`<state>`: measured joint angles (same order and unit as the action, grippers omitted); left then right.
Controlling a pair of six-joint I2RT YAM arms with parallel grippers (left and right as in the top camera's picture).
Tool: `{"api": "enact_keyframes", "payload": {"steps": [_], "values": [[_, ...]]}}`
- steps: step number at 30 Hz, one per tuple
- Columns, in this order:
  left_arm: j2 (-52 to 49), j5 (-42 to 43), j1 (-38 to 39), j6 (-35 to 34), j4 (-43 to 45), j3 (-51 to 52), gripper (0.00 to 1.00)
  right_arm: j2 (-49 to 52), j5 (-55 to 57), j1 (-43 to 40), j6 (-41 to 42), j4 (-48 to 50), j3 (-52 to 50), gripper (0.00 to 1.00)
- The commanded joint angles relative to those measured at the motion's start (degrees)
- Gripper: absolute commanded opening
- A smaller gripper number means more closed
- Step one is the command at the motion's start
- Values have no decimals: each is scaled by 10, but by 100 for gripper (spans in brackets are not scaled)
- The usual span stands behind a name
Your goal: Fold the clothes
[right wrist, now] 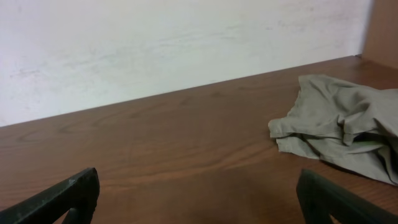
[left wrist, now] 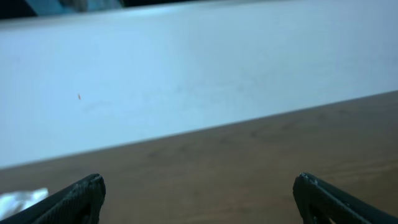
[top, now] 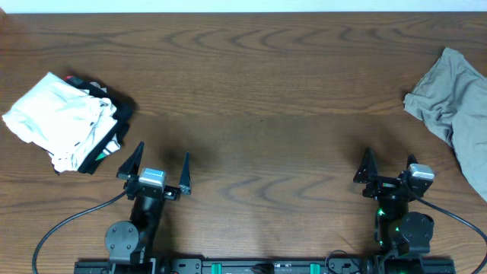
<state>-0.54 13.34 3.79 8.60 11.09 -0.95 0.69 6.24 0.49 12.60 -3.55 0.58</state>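
A crumpled pile of clothes lies at the table's left: a white garment (top: 57, 120) on top, with black fabric (top: 116, 114) and a bit of red (top: 72, 79) beneath it. A khaki-grey garment (top: 455, 110) (right wrist: 339, 124) lies bunched at the right edge. My left gripper (top: 158, 164) (left wrist: 199, 194) is open and empty near the front edge, to the right of and nearer than the pile. My right gripper (top: 389, 169) (right wrist: 198, 190) is also open and empty, in front of and left of the khaki garment. A sliver of white cloth (left wrist: 22, 200) shows in the left wrist view.
The wooden table (top: 259, 99) spreads between the two piles. A pale wall (right wrist: 155, 43) runs along its far edge. Black cables (top: 65, 228) trail from both grippers toward the front edge.
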Motion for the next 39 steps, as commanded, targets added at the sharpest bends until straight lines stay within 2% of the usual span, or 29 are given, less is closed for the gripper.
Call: {"api": "enact_keyframes", "payload": {"steps": [1,9,16,23,39], "values": [[4,2,-3,19,19,7,98,-3,4,-4,7,0,-3,99],[4,1,-3,19,-139,7,98,-3,4,-4,7,0,-3,99],[5,1,-5,19,-139,7,98,-3,4,-4,7,0,-3,99],[5,1,-44,19,-139,7,98,-3,4,-4,7,0,-3,99],[3,1,-44,19,-139,7,98,-3,4,-4,6,0,-3,99]]}}
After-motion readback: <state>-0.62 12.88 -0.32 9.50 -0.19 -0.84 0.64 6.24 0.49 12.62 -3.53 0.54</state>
